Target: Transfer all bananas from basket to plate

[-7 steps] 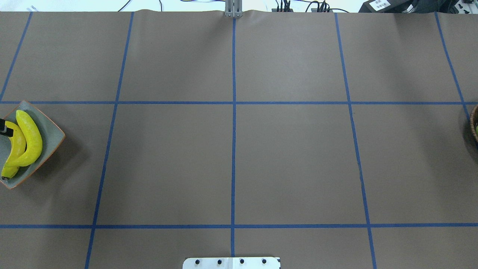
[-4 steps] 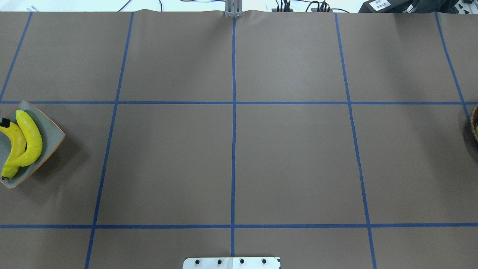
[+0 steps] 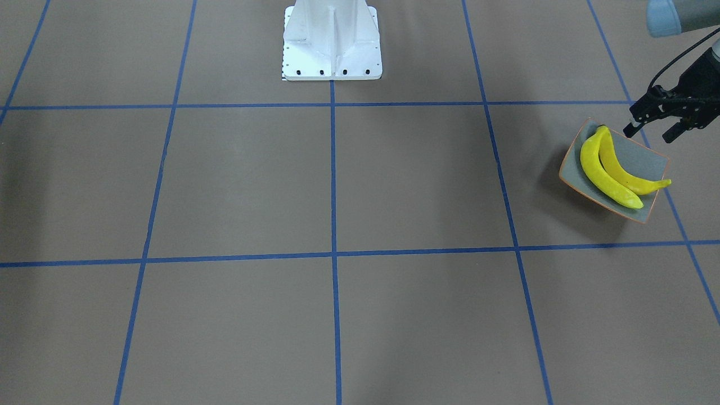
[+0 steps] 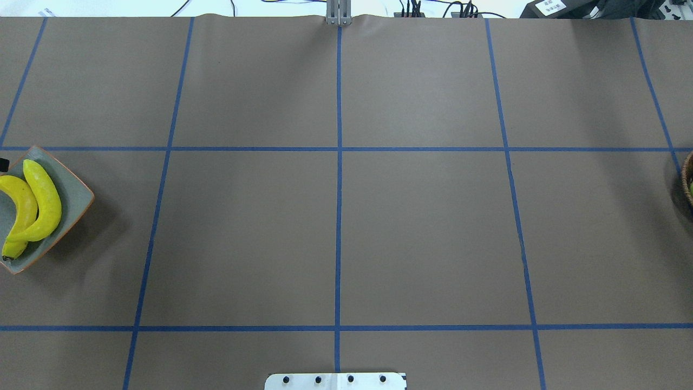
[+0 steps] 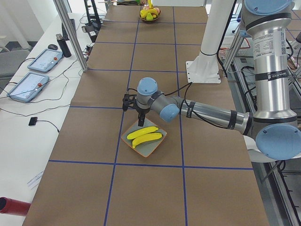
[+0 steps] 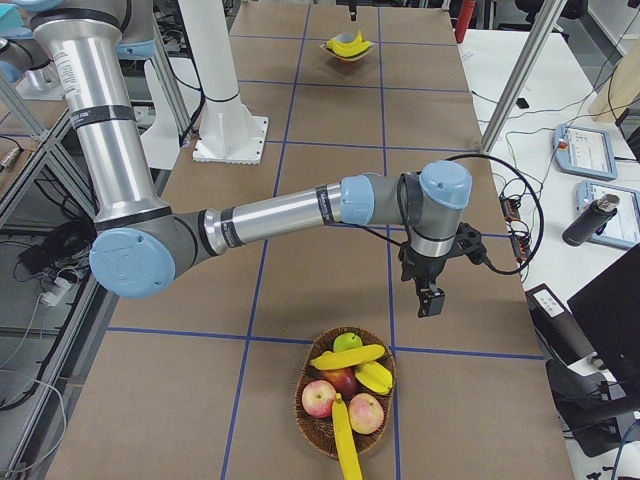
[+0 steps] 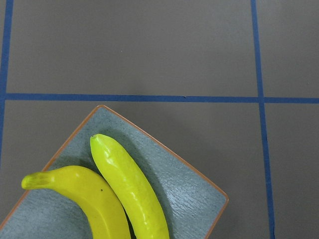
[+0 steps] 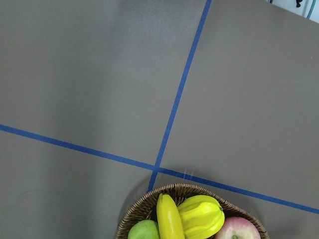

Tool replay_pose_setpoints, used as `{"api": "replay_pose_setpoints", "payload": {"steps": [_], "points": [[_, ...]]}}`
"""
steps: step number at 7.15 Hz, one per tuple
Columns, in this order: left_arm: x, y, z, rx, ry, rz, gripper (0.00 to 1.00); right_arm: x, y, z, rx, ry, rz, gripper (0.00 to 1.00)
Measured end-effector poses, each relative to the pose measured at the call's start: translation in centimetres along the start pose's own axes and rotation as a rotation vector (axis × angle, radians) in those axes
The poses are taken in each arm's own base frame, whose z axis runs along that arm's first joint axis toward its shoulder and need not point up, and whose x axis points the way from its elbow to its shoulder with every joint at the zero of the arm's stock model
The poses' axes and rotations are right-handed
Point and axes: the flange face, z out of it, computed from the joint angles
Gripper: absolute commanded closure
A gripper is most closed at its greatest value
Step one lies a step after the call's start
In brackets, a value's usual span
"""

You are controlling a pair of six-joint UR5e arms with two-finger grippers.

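Two yellow bananas (image 3: 610, 169) lie side by side on the grey plate (image 3: 647, 160), also seen as bananas (image 7: 124, 189) on the plate (image 7: 189, 194) in the left wrist view. My left gripper (image 3: 651, 132) hangs open and empty high above the plate, clear of the fruit. At the table's other end the wicker basket (image 6: 312, 420) holds two more bananas (image 6: 347, 357), one banana (image 6: 345, 440) poking over the rim. My right gripper (image 6: 430, 295) hovers beside the basket; it is open.
The basket also holds apples (image 6: 319, 398), a green fruit (image 6: 347, 342) and a ridged yellow fruit (image 8: 202, 216). The white robot base (image 3: 332, 39) stands mid-table. Blue tape lines cross the brown table (image 4: 335, 216). Tablets and cables lie on a side bench (image 5: 40, 70).
The left gripper's black fingertip, which rested over a plate banana, has slid toward the far side and almost out of the overhead view. Both bananas stayed put.
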Motion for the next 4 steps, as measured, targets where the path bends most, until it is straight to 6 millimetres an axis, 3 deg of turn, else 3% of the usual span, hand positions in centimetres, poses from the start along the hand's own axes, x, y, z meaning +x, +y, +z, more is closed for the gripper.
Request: {"api": "replay_pose_setpoints", "payload": {"steps": [2, 4], "points": [[0.7, -0.7, -0.2, 0.014, 0.005, 0.016, 0.00, 5.8, 5.5, 1.7, -0.004, -0.023, 0.144, 0.00], [1.0, -0.9, -0.3, 0.021, 0.008, 0.024, 0.00, 11.4, 9.5, 2.6, 0.012, -0.028, 0.380, 0.00]]}}
